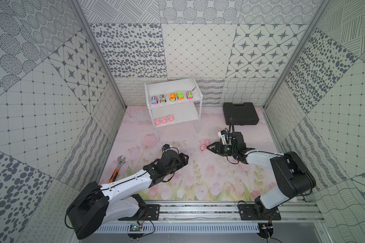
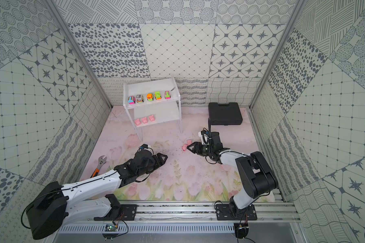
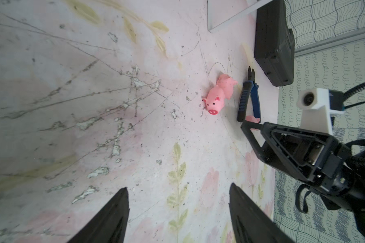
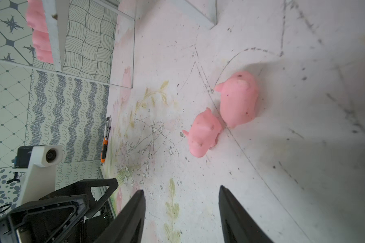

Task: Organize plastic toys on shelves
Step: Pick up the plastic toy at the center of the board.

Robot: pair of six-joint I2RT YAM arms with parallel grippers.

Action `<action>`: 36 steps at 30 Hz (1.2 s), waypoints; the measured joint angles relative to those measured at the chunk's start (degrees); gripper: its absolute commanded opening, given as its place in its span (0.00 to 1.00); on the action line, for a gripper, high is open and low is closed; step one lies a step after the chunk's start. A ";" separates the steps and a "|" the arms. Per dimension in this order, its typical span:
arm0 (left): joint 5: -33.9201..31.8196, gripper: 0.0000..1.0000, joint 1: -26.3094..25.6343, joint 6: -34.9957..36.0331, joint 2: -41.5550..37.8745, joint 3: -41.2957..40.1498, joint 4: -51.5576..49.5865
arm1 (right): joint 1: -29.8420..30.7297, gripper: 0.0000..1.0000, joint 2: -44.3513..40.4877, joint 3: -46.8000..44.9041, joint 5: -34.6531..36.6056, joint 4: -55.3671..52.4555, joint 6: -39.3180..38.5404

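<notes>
The white shelves [image 1: 173, 86] [image 2: 150, 86] stand at the back. Several toy cars [image 1: 172, 97] line the top board and three pink pigs [image 1: 163, 120] sit on the lower one. Two more pigs [image 1: 204, 145] [image 2: 185, 145] lie touching on the floral mat. In the right wrist view they are the nearer pig [image 4: 203, 132] and the farther pig [image 4: 238, 98], just ahead of my open, empty right gripper [image 4: 181, 188] [image 1: 208, 147]. My left gripper [image 3: 178, 188] [image 1: 185, 158] is open and empty, well short of those pigs [image 3: 216, 98]. A third loose pig [image 3: 252, 119] peeks out behind the right gripper's finger.
Blue-handled pliers [image 3: 249, 98] lie beside the loose pigs. A black case [image 1: 240, 113] sits at the back right. An orange-handled wrench [image 1: 117, 168] lies by the left wall. The two grippers face each other across a short gap over the mat.
</notes>
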 measured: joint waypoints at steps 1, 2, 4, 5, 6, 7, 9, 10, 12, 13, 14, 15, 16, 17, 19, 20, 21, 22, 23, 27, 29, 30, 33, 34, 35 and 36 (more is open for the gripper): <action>0.31 0.77 -0.09 0.00 1.07 0.76 0.39 | 0.92 0.60 0.74 0.37 0.87 0.00 0.92; 0.48 0.76 -0.24 -0.02 1.70 1.25 0.70 | 1.64 0.60 1.11 0.55 1.70 -0.04 1.68; 0.50 0.77 -0.35 -0.20 2.64 1.81 1.49 | 3.41 0.59 1.49 0.79 4.46 -0.11 3.69; 0.46 0.77 -0.35 -0.35 2.73 1.86 1.64 | 4.13 0.57 1.55 1.09 5.95 -0.55 4.61; 0.39 0.76 -0.35 -0.50 2.71 1.86 1.64 | 4.79 0.54 1.81 1.73 7.61 -1.11 5.70; 0.22 0.77 -0.35 -0.61 2.56 1.86 1.62 | 5.31 0.52 2.25 2.58 8.92 -1.49 6.82; -0.04 0.77 -0.35 -0.70 1.99 1.81 1.62 | 5.81 0.48 3.63 4.35 10.67 -1.55 8.94; -0.26 0.77 -0.35 -0.81 1.44 1.70 1.62 | 5.84 0.46 4.42 5.09 11.54 -1.44 9.94; -0.76 0.76 -0.35 -1.05 0.39 1.31 1.60 | 5.84 0.44 5.68 5.99 12.79 -1.42 11.54; -1.07 0.77 -0.35 -1.16 -0.24 1.03 1.53 | 5.84 0.42 6.29 6.32 13.29 -1.55 12.04; -1.25 0.77 -0.35 -1.31 -0.92 0.68 1.42 | 5.84 0.41 6.69 6.54 13.62 -1.73 12.41; -1.44 0.77 -0.35 -1.55 -1.75 0.26 1.31 | 5.77 0.40 7.13 6.84 14.05 -1.97 12.83; -1.68 0.76 -0.35 -1.68 -2.64 -0.15 1.07 | 5.75 0.39 7.52 7.13 14.34 -2.19 13.11; -1.97 0.77 -0.35 -2.01 -3.48 -0.57 0.79 | 5.75 0.39 7.85 7.34 14.47 -2.27 13.40; -2.82 0.77 -0.35 -2.27 -5.75 -1.55 -0.11 | 5.75 0.39 8.59 7.82 14.71 -2.43 13.97; -3.19 0.77 -0.35 -2.51 -6.80 -1.99 -0.57 | 5.75 0.39 8.98 8.04 14.78 -2.43 14.10; -3.65 0.76 -0.35 -2.64 -8.07 -2.49 -1.07 | 5.75 0.39 9.40 8.17 14.80 -2.38 14.29; -4.17 0.77 -0.35 -2.93 -9.53 -2.99 -1.68 | 5.75 0.38 9.86 8.33 14.78 -2.36 14.43; -4.55 0.76 -0.35 -3.08 -10.54 -3.32 -2.12 | 5.75 0.38 10.25 8.46 14.71 -2.36 14.53; -6.38 0.76 -0.35 -3.67 -15.15 -4.59 -4.63 | 5.73 0.32 11.56 9.31 14.27 -1.77 15.41; -7.19 0.76 -0.35 -3.91 -17.11 -4.94 -5.81 | 5.73 0.28 11.87 9.62 14.03 -1.25 15.65; -7.58 0.76 -0.35 -3.98 -18.21 -5.09 -6.58 | 5.73 0.25 11.91 9.64 13.92 -0.92 15.72; -8.92 0.76 -0.35 -4.15 -21.49 -5.53 -8.83 | 5.73 0.19 11.98 9.64 13.49 -0.44 16.04; -9.22 0.76 -0.35 -4.28 -22.45 -5.60 -9.60 | 5.73 0.18 11.98 9.62 13.38 -0.31 16.13; -9.55 0.75 -0.35 -4.31 -23.21 -5.62 -10.29 | 5.73 0.15 11.98 9.60 13.27 -0.09 16.24; -9.90 0.74 -0.35 -4.42 -24.13 -5.64 -11.06 | 5.68 0.13 11.98 9.46 13.18 0.33 16.59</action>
